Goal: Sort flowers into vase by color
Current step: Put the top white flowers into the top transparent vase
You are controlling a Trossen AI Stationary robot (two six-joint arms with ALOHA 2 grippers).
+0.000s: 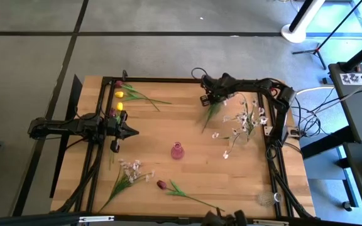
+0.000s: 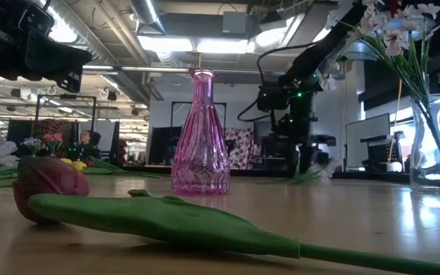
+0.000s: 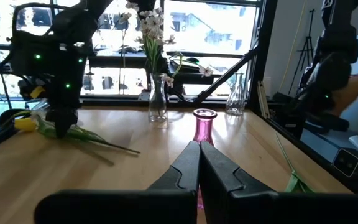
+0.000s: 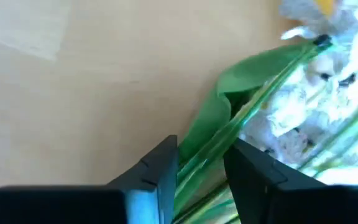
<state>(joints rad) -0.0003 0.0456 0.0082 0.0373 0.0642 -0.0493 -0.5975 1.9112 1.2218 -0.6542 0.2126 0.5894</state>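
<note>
Pink ribbed glass vase (image 1: 177, 150): upright at table centre, nothing in it.
Clear glass vase (image 2: 435, 142): right of the pink vase, holds white-pink blossom sprays (image 2: 394, 30).
Right gripper (image 4: 201, 163): beyond the pink vase, fingers pinching green flower stems (image 4: 247, 106).
Left gripper (image 3: 199, 163): left of the pink vase, fingers pressed together.

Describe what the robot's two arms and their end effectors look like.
Both arms, left arm and right arm, are dark, jointed and slim, with black cables along them. Each end effector, left and right, has two dark wedge-shaped fingers. Small green lights glow on the right arm's wrist.
</note>
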